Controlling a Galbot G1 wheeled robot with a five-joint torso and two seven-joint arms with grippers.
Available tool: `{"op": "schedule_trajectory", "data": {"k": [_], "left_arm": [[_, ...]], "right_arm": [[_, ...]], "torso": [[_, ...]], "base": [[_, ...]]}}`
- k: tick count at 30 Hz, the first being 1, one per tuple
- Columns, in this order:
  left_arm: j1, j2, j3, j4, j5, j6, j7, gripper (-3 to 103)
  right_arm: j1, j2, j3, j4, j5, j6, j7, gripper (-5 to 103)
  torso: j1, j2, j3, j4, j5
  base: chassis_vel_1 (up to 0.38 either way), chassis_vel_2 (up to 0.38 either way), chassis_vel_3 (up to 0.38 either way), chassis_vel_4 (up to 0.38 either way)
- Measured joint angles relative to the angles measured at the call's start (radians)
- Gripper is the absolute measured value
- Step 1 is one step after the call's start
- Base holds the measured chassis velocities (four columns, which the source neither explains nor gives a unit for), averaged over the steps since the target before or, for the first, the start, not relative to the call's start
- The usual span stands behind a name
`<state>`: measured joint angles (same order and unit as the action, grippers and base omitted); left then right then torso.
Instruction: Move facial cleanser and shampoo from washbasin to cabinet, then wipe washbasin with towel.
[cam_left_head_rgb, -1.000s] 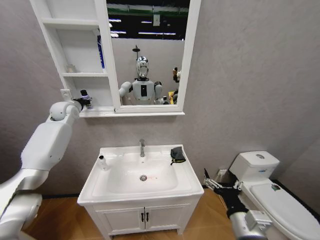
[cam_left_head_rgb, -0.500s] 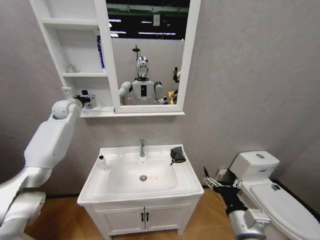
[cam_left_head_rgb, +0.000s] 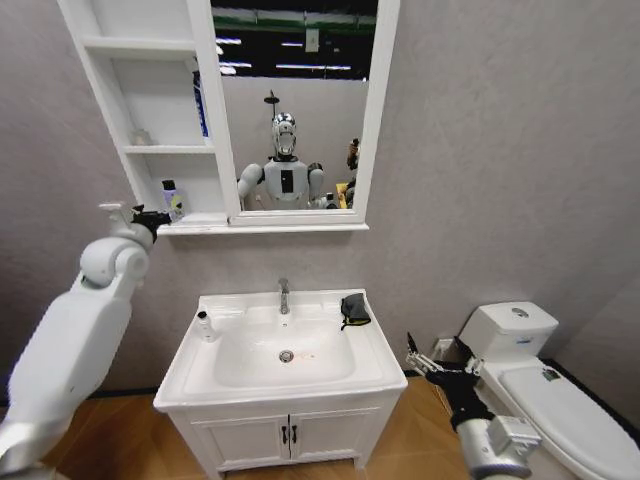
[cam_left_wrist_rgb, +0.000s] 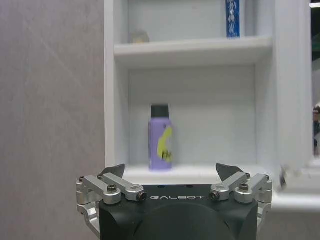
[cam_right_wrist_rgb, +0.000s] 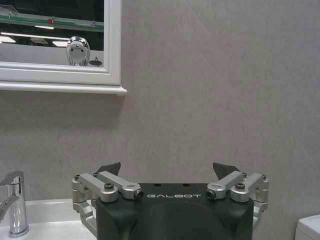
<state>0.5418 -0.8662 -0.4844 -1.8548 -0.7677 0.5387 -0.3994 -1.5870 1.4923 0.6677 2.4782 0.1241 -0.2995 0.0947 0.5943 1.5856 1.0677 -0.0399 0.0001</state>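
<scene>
My left fingers (cam_left_wrist_rgb: 170, 172) hang spread and empty before the cabinet (cam_left_head_rgb: 150, 150), the purple bottle (cam_left_wrist_rgb: 161, 137) upright on its lowest shelf. Right fingers (cam_left_head_rgb: 425, 365) wait open beside the washbasin (cam_left_head_rgb: 285, 385). Probably one small bottle (cam_left_head_rgb: 204, 325) remains there to fetch next.

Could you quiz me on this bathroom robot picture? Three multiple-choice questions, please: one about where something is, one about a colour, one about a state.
1. Where does the purple bottle stand?
A. bottom cabinet shelf
B. washbasin rim
C. toilet lid

2. What colour is the towel?
A. white
B. dark grey-black
C. red

3. How is the left gripper?
A. shut on the bottle
B. open, holding nothing
C. shut on the towel

Answers: 1 A, it stands upright on the lowest shelf. 2 B, a dark cloth lies on the washbasin by the tap. 3 B, its fingers are spread, the bottle beyond them.
</scene>
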Motion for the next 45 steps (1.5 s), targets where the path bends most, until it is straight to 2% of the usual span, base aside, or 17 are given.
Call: {"op": "schedule_trajectory", "data": {"k": [1, 4, 5, 6, 7, 8, 9, 10, 12, 14, 15, 18, 21, 31, 45], "left_arm": [[0.0, 0.0, 0.0, 0.0, 0.0, 0.0, 0.0, 100], [0.266, -0.086, -0.11, -0.093, 0.098, -0.041, 0.047, 100], [0.266, -0.086, -0.11, -0.093, 0.098, -0.041, 0.047, 100], [0.325, -0.107, -0.127, -0.098, 0.129, -0.064, 0.063, 100], [0.434, -0.158, -0.154, -0.1, 0.21, -0.124, 0.115, 100], [0.482, -0.184, -0.164, -0.094, 0.257, -0.161, 0.153, 100], [0.482, -0.184, -0.164, -0.094, 0.257, -0.161, 0.153, 100], [0.527, -0.217, -0.163, -0.075, 0.309, -0.214, 0.193, 100], [0.558, -0.262, -0.146, -0.033, 0.373, -0.272, 0.229, 100], [0.563, -0.282, -0.135, -0.009, 0.394, -0.292, 0.239, 100], [0.562, -0.305, -0.117, 0.024, 0.415, -0.319, 0.25, 100], [0.553, -0.327, -0.099, 0.065, 0.434, -0.342, 0.257, 100], [0.503, -0.383, -0.071, 0.191, 0.482, -0.376, 0.258, 100], [0.406, -0.421, -0.078, 0.369, 0.509, -0.408, 0.251, 100], [0.253, -0.418, -0.065, 0.555, 0.512, -0.409, 0.274, 100]], "right_arm": [[0.0, 0.0, 0.0, 0.0, 0.0, 0.0, 0.0, 100], [-0.003, -0.002, 0.001, 0.001, 0.004, 0.002, 0.0, 100], [-0.003, -0.002, 0.001, 0.001, 0.004, 0.002, 0.0, 100], [-0.003, -0.003, 0.002, 0.002, 0.005, 0.002, 0.0, 100], [-0.003, -0.008, 0.002, 0.004, 0.008, 0.002, 0.0, 100], [-0.002, -0.013, 0.002, 0.005, 0.009, 0.002, 0.0, 100], [-0.002, -0.013, 0.002, 0.005, 0.009, 0.002, 0.0, 100], [0.001, -0.017, 0.001, 0.005, 0.011, 0.002, 0.0, 100], [0.006, -0.018, -0.001, 0.005, 0.012, 0.0, 0.0, 100], [0.007, -0.018, -0.002, 0.005, 0.012, 0.0, 0.0, 100], [0.006, -0.019, -0.003, 0.006, 0.012, 0.0, 0.0, 100], [0.003, -0.022, -0.002, 0.007, 0.012, 0.0, 0.0, 100], [0.002, -0.031, 0.001, 0.008, 0.016, 0.0, 0.0, 100], [0.0, -0.03, -0.001, 0.012, 0.014, -0.003, 0.0, 100], [0.002, -0.016, -0.003, -0.003, 0.0, -0.002, 0.001, 100]], "torso": [[0.0, 0.0, 0.0, 0.0, 0.0], [0.0, 0.0, 0.0, 0.0001, -0.0001], [0.0, 0.0, 0.0, 0.0001, -0.0001], [0.0, 0.0, 0.0, -0.0002, -0.0003], [0.0, 0.0, 0.0, 0.0004, -0.0012], [0.0, 0.0, 0.0, 0.0006, -0.0002], [0.0, 0.0, 0.0, 0.0006, -0.0002], [0.0, 0.0, 0.0, 0.0005, 0.0], [0.0, 0.0, 0.0, -0.0003, 0.0002], [0.0, 0.0, 0.0, -0.0002, 0.0], [0.0, 0.0, 0.0, -0.0003, 0.0002], [0.0, 0.0, 0.0, -0.0002, 0.0001], [0.0, 0.0, 0.0, -0.0003, 0.0], [0.0, 0.0, 0.0, 0.0, 0.0], [0.0, 0.0, 0.0, -0.0001, -0.0002]], "base": [[0.0, 0.0, 0.0, 0.0], [0.0, 0.0, 0.0, 0.0], [0.0, 0.0, 0.0, 0.0], [0.0, 0.0, 0.0, 0.0], [0.0, 0.0, 0.0, 0.0], [0.0, 0.0, 0.0, 0.0], [0.0, 0.0, 0.0, 0.0], [0.0, 0.0, 0.0, 0.0], [0.0, 0.0, 0.0, 0.0], [0.0, 0.0, 0.0, 0.0], [0.0, 0.0, 0.0, 0.0], [0.0, 0.0, 0.0, 0.0], [0.0, 0.0, 0.0, 0.0], [0.0, 0.0, 0.0, 0.0], [0.0, 0.0, 0.0, 0.0]]}}
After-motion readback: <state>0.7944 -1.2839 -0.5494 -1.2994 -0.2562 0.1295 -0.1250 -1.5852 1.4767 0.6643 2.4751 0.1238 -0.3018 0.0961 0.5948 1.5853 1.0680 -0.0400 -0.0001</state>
